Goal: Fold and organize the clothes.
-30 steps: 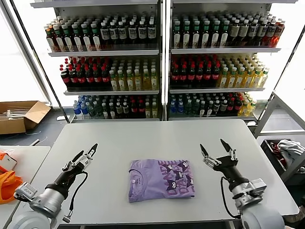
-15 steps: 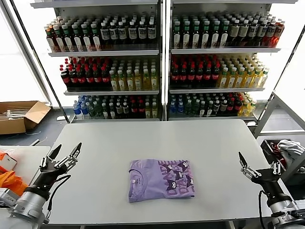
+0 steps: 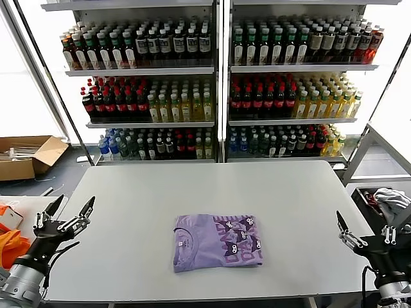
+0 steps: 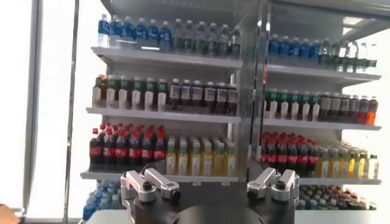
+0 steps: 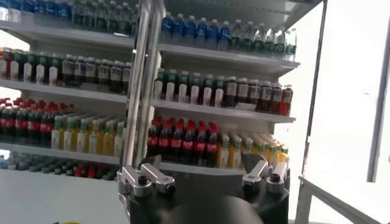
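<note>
The lavender T-shirt (image 3: 217,242) lies folded into a neat rectangle at the middle front of the grey table (image 3: 212,186), dark purple cartoon print facing up on its right half. My left gripper (image 3: 66,213) is open and empty, off the table's front left corner. My right gripper (image 3: 364,229) is open and empty, at the table's front right edge. Both are well clear of the shirt. In the wrist views both grippers (image 4: 208,182) (image 5: 204,175) point at the drink shelves with jaws spread wide and nothing between them.
Shelves of bottled drinks (image 3: 218,83) stand behind the table. A cardboard box (image 3: 26,156) sits on the floor at the left. Orange fabric (image 3: 9,247) lies on a side table at the far left. A white and grey cloth heap (image 3: 390,197) lies at the right.
Both arms have drawn back from beside the shirt, the left gripper out to the left, the right gripper out to the right. The folded shirt has not moved.
</note>
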Controlling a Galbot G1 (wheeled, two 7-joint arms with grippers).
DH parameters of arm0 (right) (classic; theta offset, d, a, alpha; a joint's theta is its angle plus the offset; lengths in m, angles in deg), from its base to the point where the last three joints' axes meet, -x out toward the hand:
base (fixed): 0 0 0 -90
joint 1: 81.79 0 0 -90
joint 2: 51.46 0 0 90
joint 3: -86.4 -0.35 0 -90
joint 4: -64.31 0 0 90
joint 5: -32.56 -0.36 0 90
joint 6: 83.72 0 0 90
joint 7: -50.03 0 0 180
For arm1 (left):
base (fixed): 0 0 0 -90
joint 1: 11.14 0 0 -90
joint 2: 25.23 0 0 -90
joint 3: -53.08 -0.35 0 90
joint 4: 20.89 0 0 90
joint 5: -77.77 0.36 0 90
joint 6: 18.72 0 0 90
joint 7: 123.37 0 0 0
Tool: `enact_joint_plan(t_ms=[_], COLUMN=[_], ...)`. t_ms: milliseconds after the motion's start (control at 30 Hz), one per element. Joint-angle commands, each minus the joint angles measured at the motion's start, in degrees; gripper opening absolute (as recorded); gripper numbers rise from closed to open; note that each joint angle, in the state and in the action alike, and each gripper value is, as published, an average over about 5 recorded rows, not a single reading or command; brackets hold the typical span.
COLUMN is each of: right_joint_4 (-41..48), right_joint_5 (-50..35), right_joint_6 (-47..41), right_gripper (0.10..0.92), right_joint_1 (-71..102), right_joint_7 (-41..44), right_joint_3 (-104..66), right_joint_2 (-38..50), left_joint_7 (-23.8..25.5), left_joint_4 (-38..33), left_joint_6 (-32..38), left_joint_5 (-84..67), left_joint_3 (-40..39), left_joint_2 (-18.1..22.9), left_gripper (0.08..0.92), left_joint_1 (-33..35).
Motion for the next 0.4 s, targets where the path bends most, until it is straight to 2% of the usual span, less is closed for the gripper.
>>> enact_joint_plan(t_ms=[33,400], right_joint_4=[-0.27,-0.74], right_joint_5=[1.80,1.68], right_joint_6=[0.37,0.10], right_gripper=[0.823,0.823], right_joint_1=[-0.12,-0.28], right_joint_7=[1.02,1.60], right_joint_3=[-1.31,-0.28], right_joint_2=[-1.54,-1.50], left_joint_7=[3.96,5.11], left_joint_4=[-0.28,-1.12], left_joint_6=[1.16,1.20], left_joint_5=[5.55,7.35], left_joint_3=[1.77,1.55], left_joint_2=[1.51,2.47], left_gripper=[0.823,0.823], left_joint_1=[0.64,0.79])
